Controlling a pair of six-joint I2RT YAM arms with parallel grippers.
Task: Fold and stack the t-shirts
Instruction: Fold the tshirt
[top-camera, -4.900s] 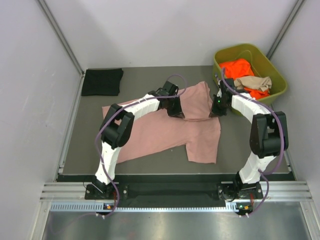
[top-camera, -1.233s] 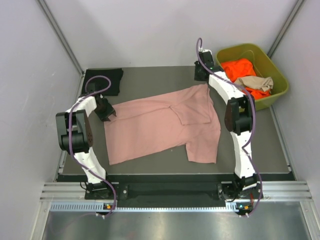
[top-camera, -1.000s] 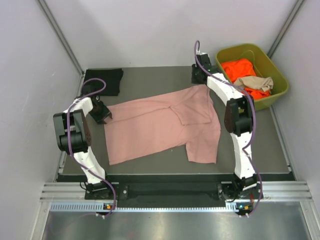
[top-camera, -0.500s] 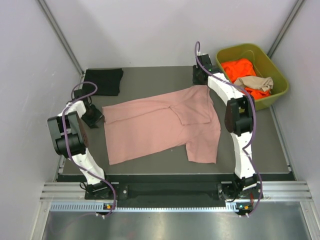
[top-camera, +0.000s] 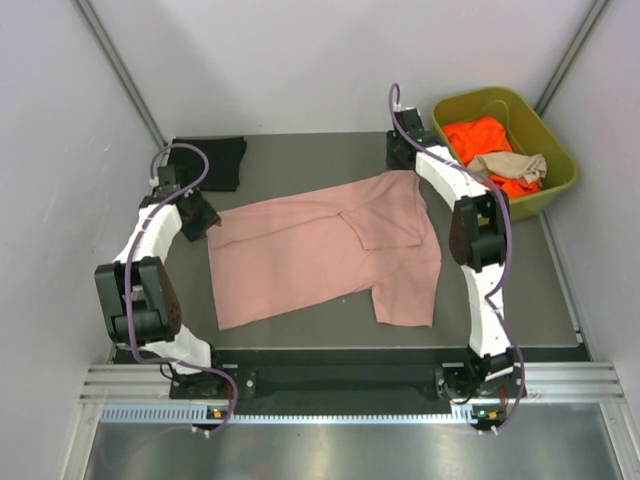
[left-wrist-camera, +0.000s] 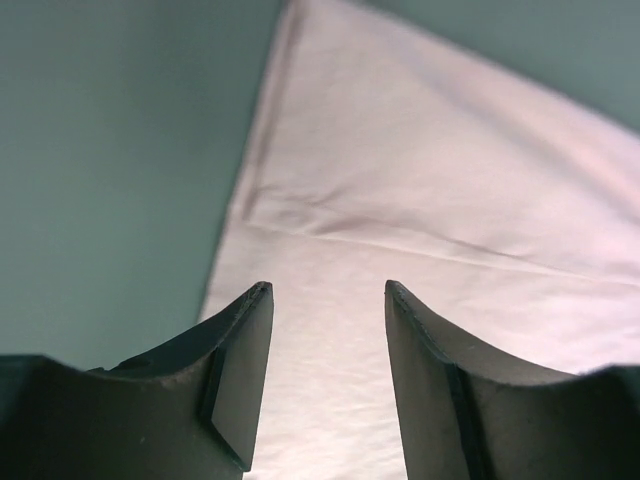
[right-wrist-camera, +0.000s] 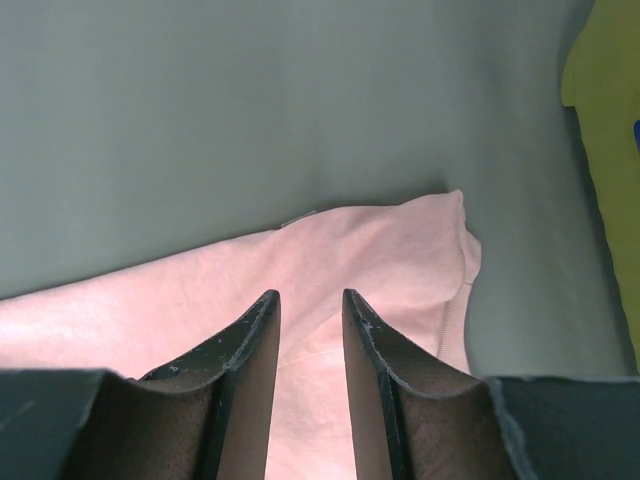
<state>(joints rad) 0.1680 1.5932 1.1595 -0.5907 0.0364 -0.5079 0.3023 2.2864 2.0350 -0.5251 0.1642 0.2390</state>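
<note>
Released at the left gripper (left-wrist-camera: 328, 292): 2 dark fingers (left-wrist-camera: 240, 380) apart at the bottom of the left wrist view, nothing between them, hanging over the left edge of the dusty pink t-shirt (left-wrist-camera: 430, 200), with grey table (left-wrist-camera: 110, 150) filling the upper left. Released too at the right gripper (right-wrist-camera: 311, 295): 2 fingers with a narrow gap, clasping nothing, poised above a pink corner at centre frame, with a sliver of olive-green bin (right-wrist-camera: 605, 150) at the right edge. From the top view: pink t-shirt spread flat at mid-frame, 1 sleeve lying over the body near its upper right, left gripper by its left edge, right gripper at its upper right corner. Folded black t-shirt (top-camera: 205, 162) at upper left, apart from the pink. In the bin at upper right, orange t-shirt (top-camera: 478, 133) with tan t-shirt (top-camera: 510, 165) on top.
</note>
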